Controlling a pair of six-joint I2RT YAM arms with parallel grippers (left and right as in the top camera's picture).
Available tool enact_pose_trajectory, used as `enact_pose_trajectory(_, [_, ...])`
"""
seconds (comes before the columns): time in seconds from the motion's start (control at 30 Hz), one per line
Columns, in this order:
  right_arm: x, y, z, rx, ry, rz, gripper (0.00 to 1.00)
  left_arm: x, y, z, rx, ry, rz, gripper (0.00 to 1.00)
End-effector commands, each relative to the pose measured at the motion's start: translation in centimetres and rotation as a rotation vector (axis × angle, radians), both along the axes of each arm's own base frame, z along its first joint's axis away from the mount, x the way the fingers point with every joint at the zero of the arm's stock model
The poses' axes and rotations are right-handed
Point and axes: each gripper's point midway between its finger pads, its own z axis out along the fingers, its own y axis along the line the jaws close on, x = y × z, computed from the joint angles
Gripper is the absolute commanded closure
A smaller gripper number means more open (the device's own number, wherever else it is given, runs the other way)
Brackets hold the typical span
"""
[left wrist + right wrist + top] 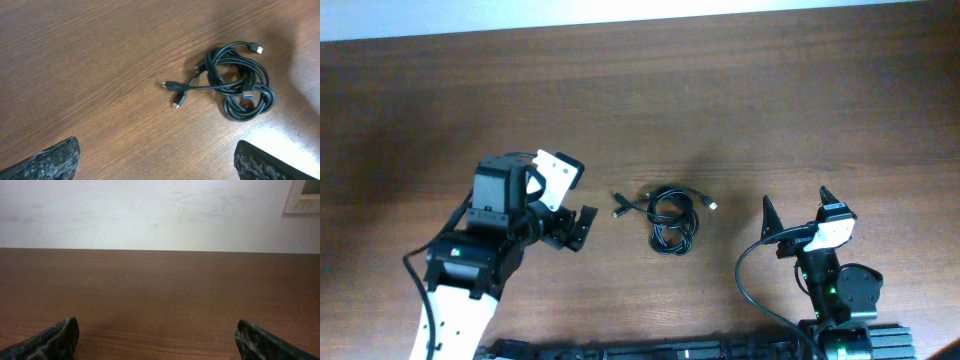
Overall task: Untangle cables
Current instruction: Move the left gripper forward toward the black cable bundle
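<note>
The cables lie as one small tangle of thin black loops in the middle of the wooden table. Two short ends with plugs stick out to its left. In the left wrist view the cables sit at the upper right, with a silver-tipped plug on top. My left gripper is just left of the tangle, open and empty, its fingertips over bare wood. My right gripper stands right of the tangle, open and empty. The cables are out of the right wrist view.
A thicker black wire runs from the right arm along the table's near side. The right wrist view faces the table's far edge, a white wall behind it and a wall panel.
</note>
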Motion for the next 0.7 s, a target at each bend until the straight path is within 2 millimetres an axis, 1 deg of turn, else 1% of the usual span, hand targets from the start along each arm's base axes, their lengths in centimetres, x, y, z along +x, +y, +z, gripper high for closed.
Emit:
enact_pose_trajectory(0.0, [-0.01, 0.07, -0.26, 0.005, 0.006, 0.0, 0.01, 0.64, -1.29, 0.97, -0.003, -0.01, -0.053, 0.01])
enact_pose_trajectory(0.13, [-0.01, 0.07, -0.26, 0.005, 0.006, 0.0, 0.01, 0.98, -1.86, 0.71, 0.001, 0.007, -0.069, 0.01])
enact_pose_trajectory(0.27, [-0.01, 0.07, -0.26, 0.005, 0.006, 0.0, 0.01, 1.08, -1.9, 0.43, 0.004, 0.016, -0.069, 0.01])
enact_pose_trajectory(0.67, [-0.01, 0.07, -0.26, 0.005, 0.006, 0.0, 0.01, 1.09, -1.91, 0.44, 0.003, 0.016, -0.069, 0.01])
